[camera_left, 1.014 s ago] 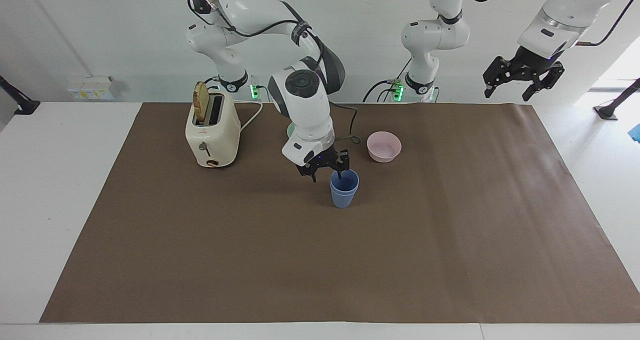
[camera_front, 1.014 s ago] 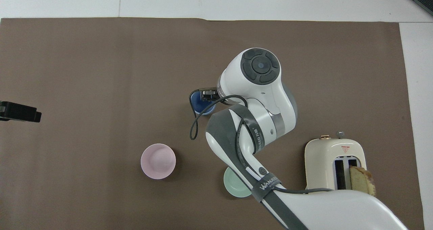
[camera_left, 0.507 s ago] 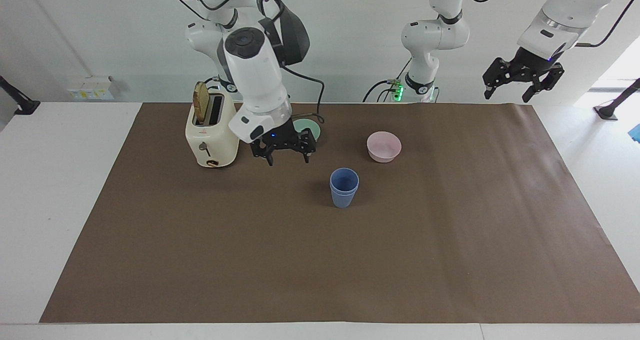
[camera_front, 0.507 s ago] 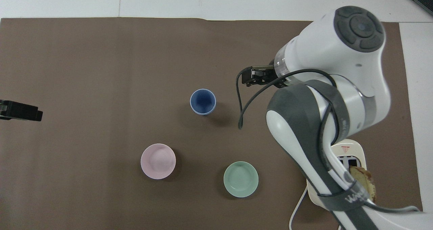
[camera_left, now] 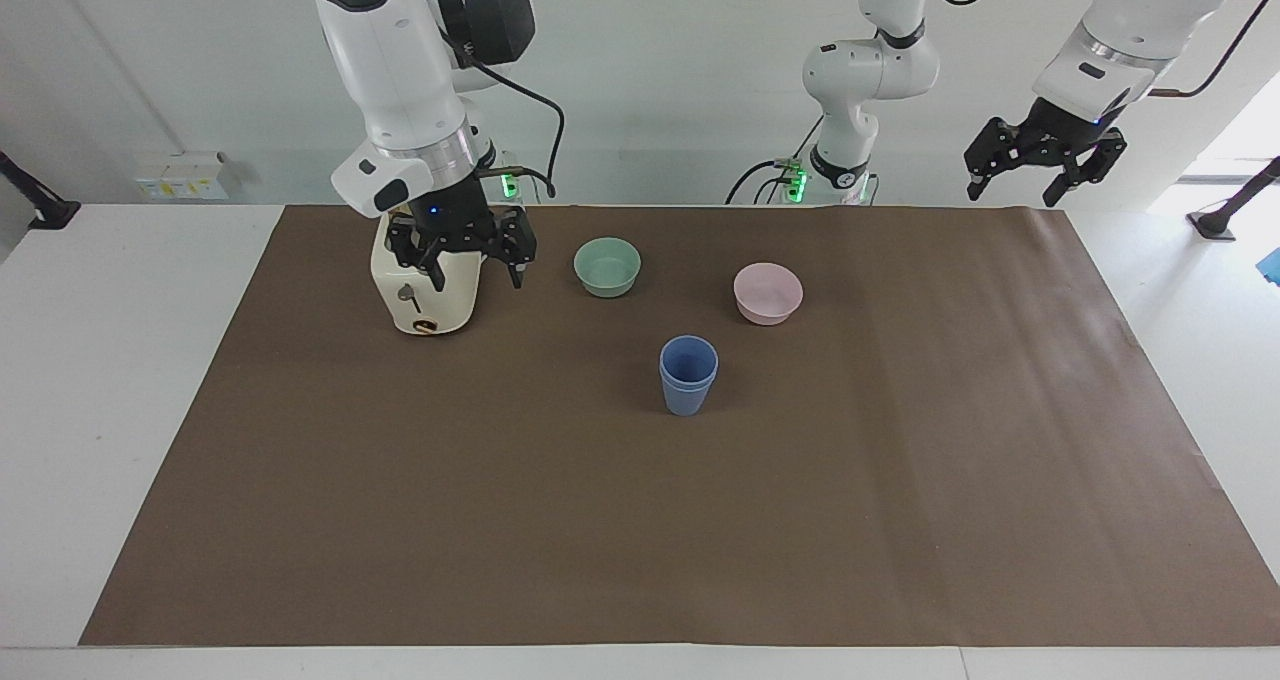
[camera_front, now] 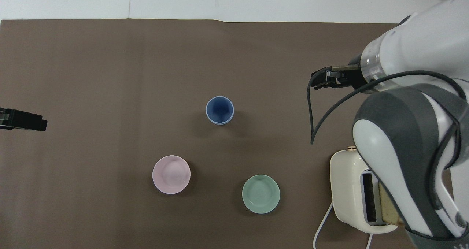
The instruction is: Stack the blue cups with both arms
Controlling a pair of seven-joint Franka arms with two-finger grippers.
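The blue cups (camera_left: 688,374) stand nested, one inside the other, upright on the brown mat (camera_left: 900,480), well apart from both grippers. The stacking looks done, so the step in hand is the retreat: each arm should pull clear high, without sweeping low across the stack. The right gripper (camera_left: 464,250) hangs with its jaws spread wide and empty, high above the mat, off to the side of the toaster (camera_left: 425,295); the green bowl (camera_left: 607,266) sits beside it toward the cups, and the pink bowl (camera_left: 768,292) lies past that. The left gripper (camera_left: 1043,160) waits raised over the mat's edge at its own end, jaws also wide and empty. The cups are matte blue and tapered, the inner rim showing just above the outer.
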